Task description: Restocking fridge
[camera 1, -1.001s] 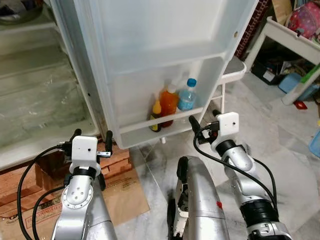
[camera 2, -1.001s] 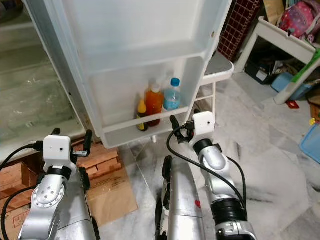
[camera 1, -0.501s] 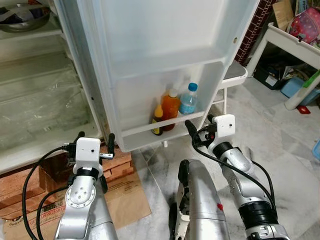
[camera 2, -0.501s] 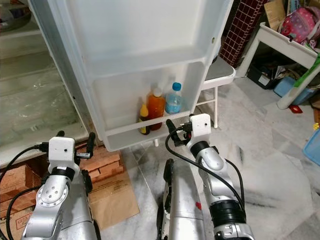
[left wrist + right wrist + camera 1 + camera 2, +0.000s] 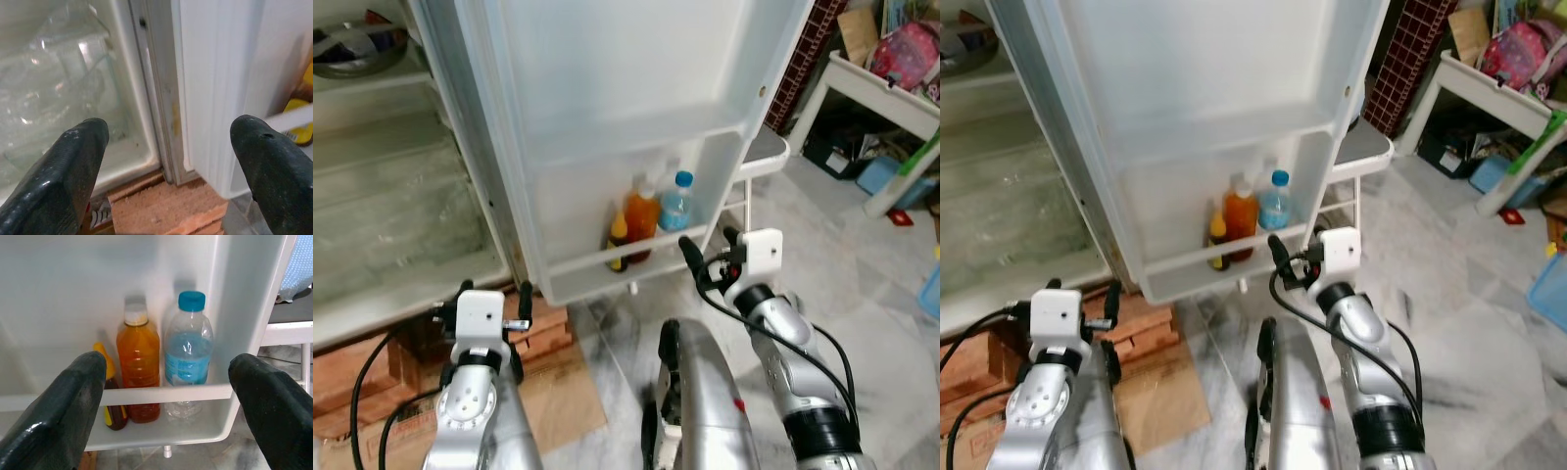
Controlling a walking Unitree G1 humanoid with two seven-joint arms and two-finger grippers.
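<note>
The fridge door point(image 5: 636, 108) runs off the top of the head views, and the rail of its shelf point(image 5: 161, 394) crosses the lower bodies of the small yellow-capped bottle point(image 5: 108, 391), the orange bottle point(image 5: 138, 362) and the water bottle point(image 5: 187, 362). Labels on all three are too small to read. The metal pan point(image 5: 357, 44) is cut by the frame's corner.
</note>
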